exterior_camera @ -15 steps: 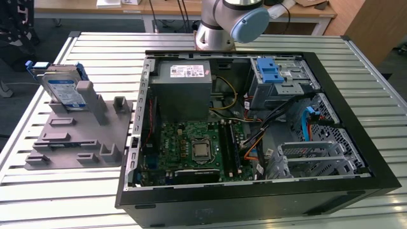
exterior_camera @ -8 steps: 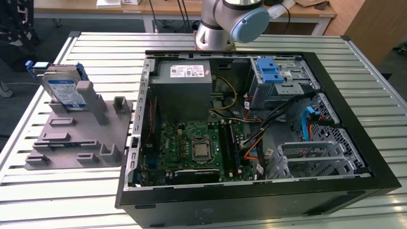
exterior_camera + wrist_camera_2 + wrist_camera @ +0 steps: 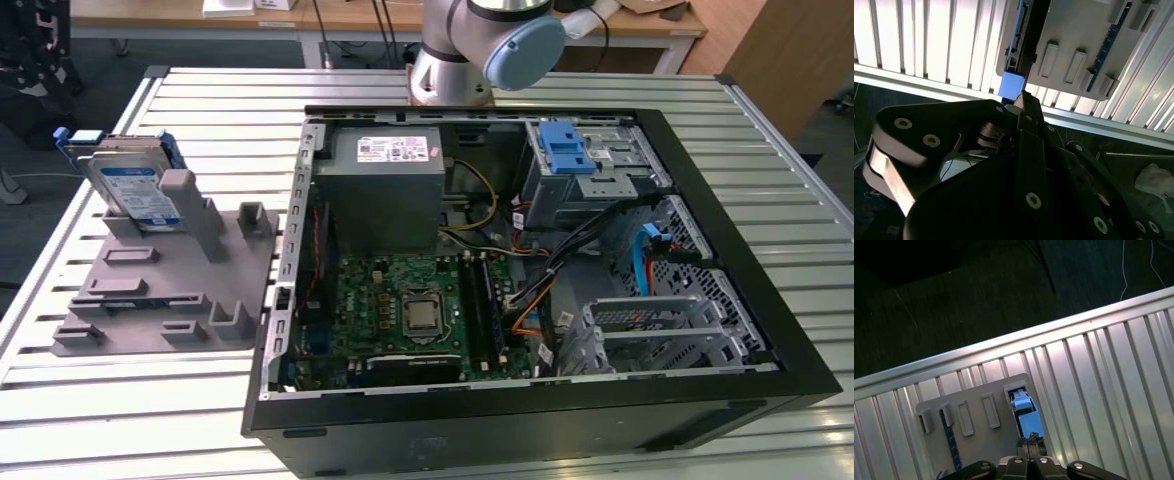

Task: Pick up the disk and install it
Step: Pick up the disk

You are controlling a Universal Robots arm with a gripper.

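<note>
The disk (image 3: 134, 190) stands on edge in the grey holder (image 3: 174, 290), blue rail uppermost, its thin top edge running straight out from the gripper (image 3: 1029, 442) above the holder, and the claw is shut and empty.

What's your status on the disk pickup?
Tool over the disk, not gripping it. Disk upright in the grey stand, not yet picked. Nothing between tool and disk.
</note>
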